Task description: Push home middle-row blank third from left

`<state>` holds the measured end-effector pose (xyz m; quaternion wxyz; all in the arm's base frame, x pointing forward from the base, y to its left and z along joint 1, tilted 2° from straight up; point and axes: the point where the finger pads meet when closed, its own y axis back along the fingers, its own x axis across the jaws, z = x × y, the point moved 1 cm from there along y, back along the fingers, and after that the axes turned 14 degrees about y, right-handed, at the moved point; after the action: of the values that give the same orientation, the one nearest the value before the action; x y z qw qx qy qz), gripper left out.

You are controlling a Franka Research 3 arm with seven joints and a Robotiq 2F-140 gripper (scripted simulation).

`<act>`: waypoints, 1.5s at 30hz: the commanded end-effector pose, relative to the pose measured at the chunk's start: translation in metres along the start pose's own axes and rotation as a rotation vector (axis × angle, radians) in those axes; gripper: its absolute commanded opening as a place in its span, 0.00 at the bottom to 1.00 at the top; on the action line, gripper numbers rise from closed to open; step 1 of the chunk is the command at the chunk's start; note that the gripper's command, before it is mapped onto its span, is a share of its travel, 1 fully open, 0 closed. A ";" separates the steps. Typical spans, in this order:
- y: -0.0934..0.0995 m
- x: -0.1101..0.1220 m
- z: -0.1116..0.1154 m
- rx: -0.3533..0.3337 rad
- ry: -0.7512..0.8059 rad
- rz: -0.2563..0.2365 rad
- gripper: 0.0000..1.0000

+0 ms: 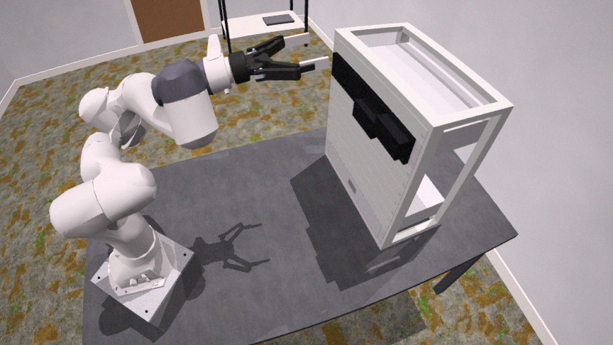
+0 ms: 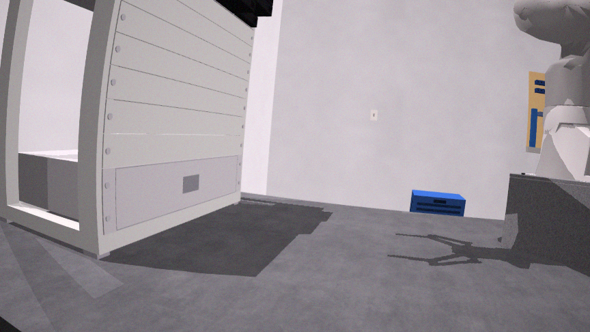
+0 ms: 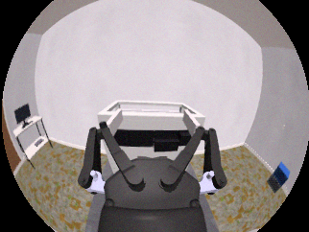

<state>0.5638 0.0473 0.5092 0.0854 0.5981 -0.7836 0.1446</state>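
Tool (image 1: pixel 306 55) stands fully spread and holds nothing, level with the chassis (image 1: pixel 368 101) near the rack's (image 1: pixel 467 113) top. Blanks (image 1: pixel 387 128) lie ahead of the fingertips (image 1: pixel 313 64), apart from them; which protruding one is yours cannot be told. Before advancing, close the tool, centre it on that blank, and push straight and slowly so the rack stays put.

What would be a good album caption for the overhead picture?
White robot arm holds its open, empty gripper near the top of a white rack, facing the black drive blanks.
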 end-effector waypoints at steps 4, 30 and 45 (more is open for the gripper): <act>0.002 -0.006 0.002 0.036 0.153 -0.021 1.00; 0.004 -0.013 0.025 0.073 0.431 -0.024 1.00; 0.005 -0.016 0.048 0.086 0.623 -0.030 1.00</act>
<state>0.5662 0.0452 0.4617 0.2563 0.5597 -0.7272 0.3037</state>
